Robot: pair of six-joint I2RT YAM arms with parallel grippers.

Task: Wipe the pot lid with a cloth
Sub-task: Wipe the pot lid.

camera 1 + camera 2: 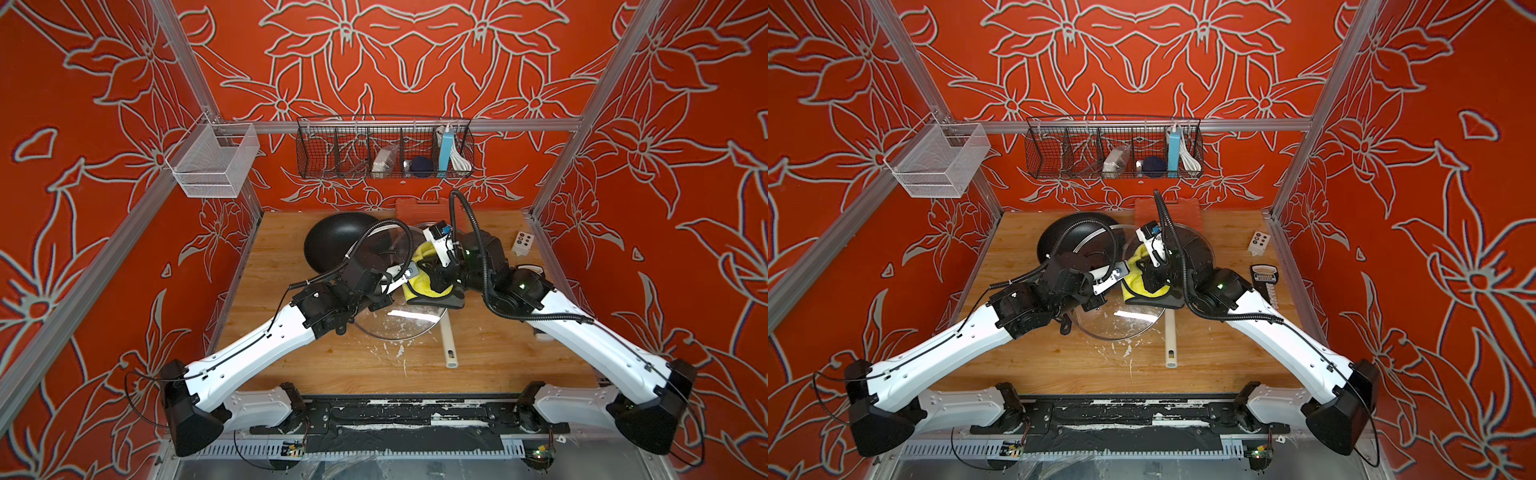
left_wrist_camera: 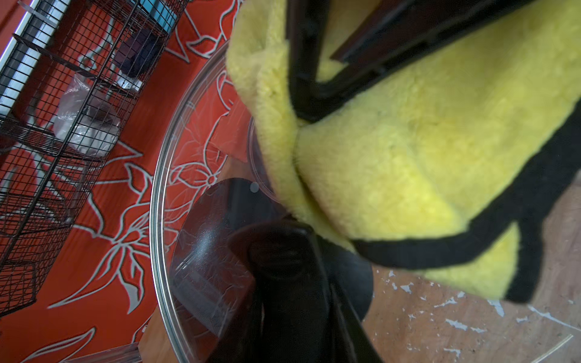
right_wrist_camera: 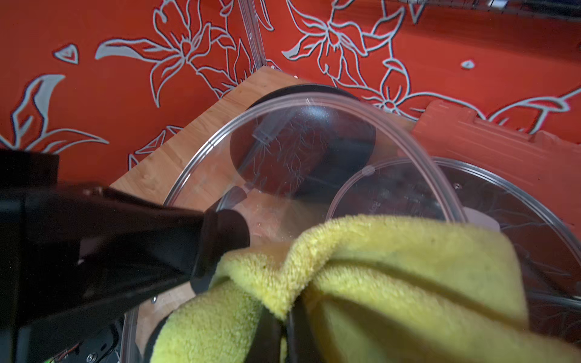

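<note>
Wooden tabletop (image 1: 332,365) inside red floral walls: at its centre, one arm steadies the glass pot lid (image 1: 395,324) while the other works the cloth (image 1: 422,291) on it.

The left gripper (image 3: 207,248) reaches in from 8 o'clock and grasps the lid's dark knob (image 3: 228,232). It seems to hold the lid tilted, far rim raised, probably so the glass cannot slide or spin under pressure. The right gripper (image 3: 284,317), coming from 4 o'clock, is clenched on a bunched fold of the yellow cloth, which lies against the lid's 3 o'clock half, so wiping looks to be under way. A black wok (image 1: 332,237) sits at 11 o'clock, clear of the strokes.
</note>
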